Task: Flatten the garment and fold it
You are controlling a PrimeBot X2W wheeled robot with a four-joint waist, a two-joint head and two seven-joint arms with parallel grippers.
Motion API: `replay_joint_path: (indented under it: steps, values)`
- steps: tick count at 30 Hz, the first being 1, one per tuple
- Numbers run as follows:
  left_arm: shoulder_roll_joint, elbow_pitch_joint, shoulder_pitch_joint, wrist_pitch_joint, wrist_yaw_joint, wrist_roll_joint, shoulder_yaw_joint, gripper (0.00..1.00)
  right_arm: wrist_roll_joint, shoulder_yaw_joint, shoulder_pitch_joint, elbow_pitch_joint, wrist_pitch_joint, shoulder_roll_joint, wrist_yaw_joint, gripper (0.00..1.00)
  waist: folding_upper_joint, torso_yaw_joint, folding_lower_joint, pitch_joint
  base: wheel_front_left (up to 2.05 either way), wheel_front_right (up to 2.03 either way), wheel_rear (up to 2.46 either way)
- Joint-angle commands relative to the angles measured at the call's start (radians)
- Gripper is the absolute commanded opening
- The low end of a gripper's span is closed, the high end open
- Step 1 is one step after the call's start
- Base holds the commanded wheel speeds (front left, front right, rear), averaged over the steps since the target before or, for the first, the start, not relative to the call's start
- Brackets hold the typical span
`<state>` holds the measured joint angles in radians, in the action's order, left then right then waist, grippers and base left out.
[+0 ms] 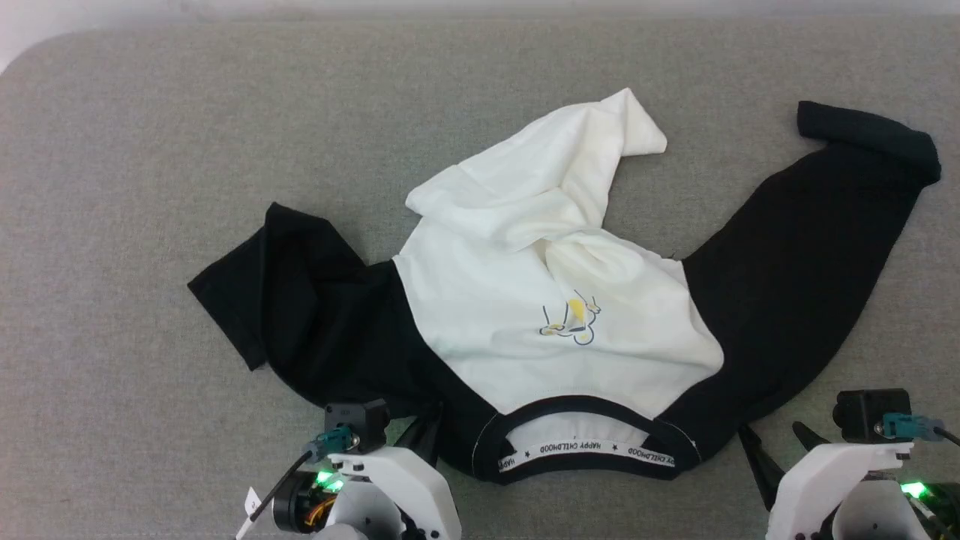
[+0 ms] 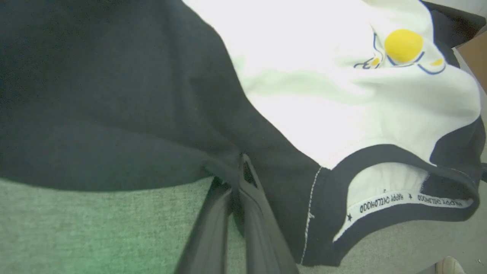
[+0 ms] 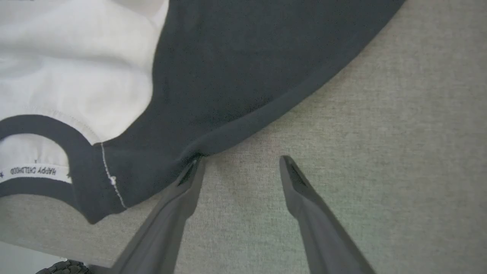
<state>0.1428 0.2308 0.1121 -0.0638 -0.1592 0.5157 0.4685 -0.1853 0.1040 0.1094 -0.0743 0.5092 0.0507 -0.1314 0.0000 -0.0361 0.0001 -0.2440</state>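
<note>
The garment (image 1: pixel 525 300) lies on the grey surface with its collar (image 1: pixel 585 450) toward me. Its white body is bunched and twisted toward the far side. One black sleeve (image 1: pixel 810 247) stretches out to the far right, and the other (image 1: pixel 262 300) lies crumpled at the left. My left gripper (image 1: pixel 424 429) is shut on the black shoulder hem beside the collar, and the garment (image 2: pixel 304 95) puckers at my left gripper (image 2: pixel 241 167). My right gripper (image 1: pixel 772 436) stands open. One finger of my right gripper (image 3: pixel 239 163) touches the garment (image 3: pixel 247 57) at its black hem; the other rests over bare surface.
The grey fabric-covered surface (image 1: pixel 150 187) stretches wide around the shirt, with its far edge at the top and a rounded corner at the upper left (image 1: pixel 30 52). Bare surface (image 3: pixel 380 133) lies to the right of the right gripper.
</note>
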Motion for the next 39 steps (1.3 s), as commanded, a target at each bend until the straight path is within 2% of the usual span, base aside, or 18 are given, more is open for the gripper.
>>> replay_joint_path:
  steps: [1, 8, 18, 19, 20, 21, 29, 39]
  values:
    - [-0.002, 0.004, 0.014, 0.003, 0.004, -0.001, 0.001, 0.0, 0.005, -0.004, -0.015, -0.006, -0.005, -0.001, 0.001, 1.0, 0.0, -0.008, -0.0001, -0.017, 0.0, 0.0, 0.0]
    - [-0.007, 0.017, 0.038, 0.012, 0.01, 0.001, 0.006, 0.0, 0.061, -0.049, -0.064, -0.019, 0.007, -0.001, 0.001, 1.0, 0.0, -0.018, -0.0001, -0.049, 0.0, 0.0, 0.0]
    - [-0.024, 0.045, 0.077, 0.029, 0.023, 0.009, 0.016, 0.0, 0.156, -0.116, -0.131, -0.017, 0.086, 0.011, 0.001, 1.0, 0.0, -0.047, -0.0001, -0.097, 0.0, 0.0, 0.0]
    - [-0.025, 0.048, 0.081, 0.031, 0.024, 0.01, 0.017, 0.0, 0.164, -0.123, -0.138, -0.011, 0.092, 0.017, 0.001, 0.58, 0.0, -0.05, -0.0001, -0.101, 0.0, 0.0, 0.0]
    - [-0.026, 0.052, 0.085, 0.033, 0.026, 0.01, 0.018, 0.0, 0.17, -0.13, -0.145, -0.003, 0.099, 0.024, 0.001, 0.27, 0.0, -0.053, -0.0001, -0.105, 0.0, 0.0, 0.0]
    - [-0.027, 0.056, 0.088, 0.035, 0.027, 0.011, 0.018, 0.0, 0.175, -0.136, -0.15, 0.005, 0.106, 0.031, 0.001, 0.0, 0.0, -0.055, -0.0001, -0.108, 0.0, 0.0, 0.0]
    - [-0.034, 0.08, 0.105, 0.054, 0.035, 0.025, 0.015, 0.0, 0.182, -0.137, -0.175, 0.048, 0.098, 0.058, 0.001, 0.0, 0.0, -0.064, -0.0001, -0.114, 0.0, 0.0, 0.0]
    - [-0.021, 0.035, 0.075, 0.127, 0.035, 0.064, -0.037, 0.0, 0.127, -0.062, -0.168, -0.009, -0.029, 0.022, 0.001, 0.0, 0.0, -0.043, -0.0001, -0.053, 0.0, 0.0, 0.0]
